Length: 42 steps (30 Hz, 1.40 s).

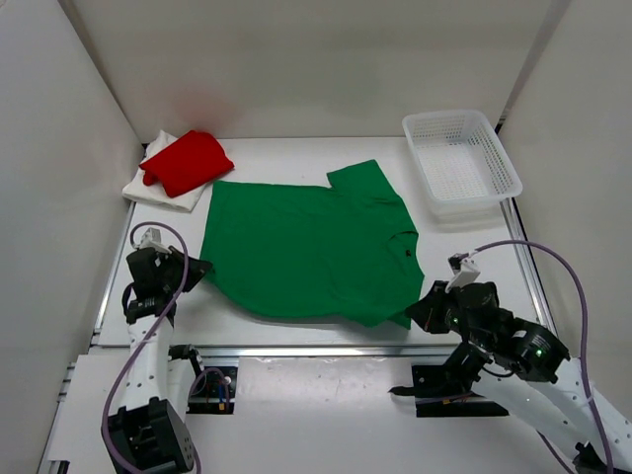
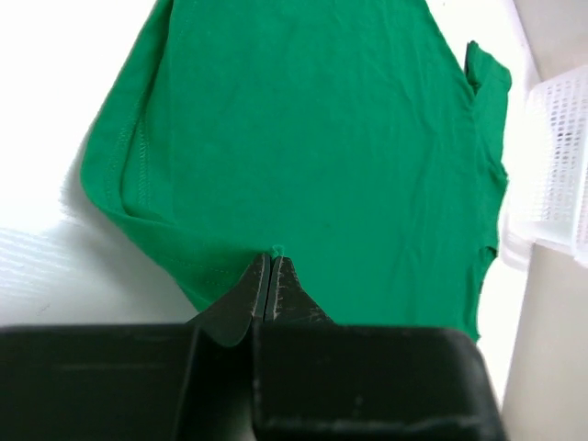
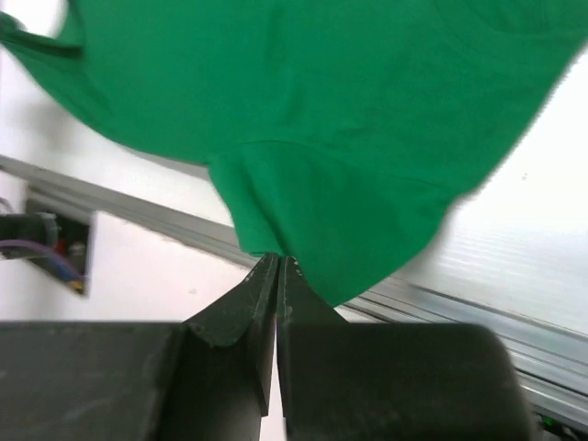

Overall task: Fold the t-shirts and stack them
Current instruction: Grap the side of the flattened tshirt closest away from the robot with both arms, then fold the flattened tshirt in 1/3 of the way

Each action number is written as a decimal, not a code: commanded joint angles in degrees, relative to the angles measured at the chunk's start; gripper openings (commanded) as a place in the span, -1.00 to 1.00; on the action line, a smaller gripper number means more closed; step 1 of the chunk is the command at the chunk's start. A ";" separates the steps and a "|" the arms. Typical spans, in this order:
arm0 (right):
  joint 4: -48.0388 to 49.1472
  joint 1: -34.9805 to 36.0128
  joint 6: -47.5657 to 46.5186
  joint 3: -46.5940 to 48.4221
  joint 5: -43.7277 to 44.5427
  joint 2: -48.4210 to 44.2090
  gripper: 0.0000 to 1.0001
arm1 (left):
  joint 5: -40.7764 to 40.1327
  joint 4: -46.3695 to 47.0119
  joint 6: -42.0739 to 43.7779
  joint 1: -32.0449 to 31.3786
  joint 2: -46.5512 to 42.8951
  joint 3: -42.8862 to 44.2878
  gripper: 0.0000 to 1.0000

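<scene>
White panels [image 1: 296,59] closed in the desk [image 1: 296,158] on the left, right and far sides. At its middle lay the green t-shirt [image 1: 306,252], spread mostly flat, with its hem toward the left and its collar toward the right. One sleeve pointed to the far right, the other to the near right.

The left gripper [image 1: 200,268] sat at the near left corner of that shirt. In the left wrist view the left gripper [image 2: 274,265] was pressed together, a small tip of green cloth caught between its black fingers [image 2: 248,299]. The stitched hem of the green t-shirt [image 2: 303,138] curled up just left of it.

The right gripper [image 1: 423,304] was at the near right edge of the shirt, by the near sleeve. From the right wrist camera, the right gripper [image 3: 277,265] was likewise closed and pinching a fold of the green t-shirt [image 3: 303,110], which hung lifted above the desk's metal rail [image 3: 138,216].

At the far left corner, the red t-shirt [image 1: 188,161] lay folded on top of the folded white t-shirt [image 1: 153,189], just beyond the green shirt's far left corner. A white lattice basket [image 1: 419,158] stood at the far right, near the far sleeve.
</scene>
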 commanded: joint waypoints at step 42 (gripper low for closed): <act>39.82 -38.65 -25.42 29.61 -21.28 72.95 -0.22 | -8.16 19.15 -11.53 -0.01 33.83 12.70 -0.21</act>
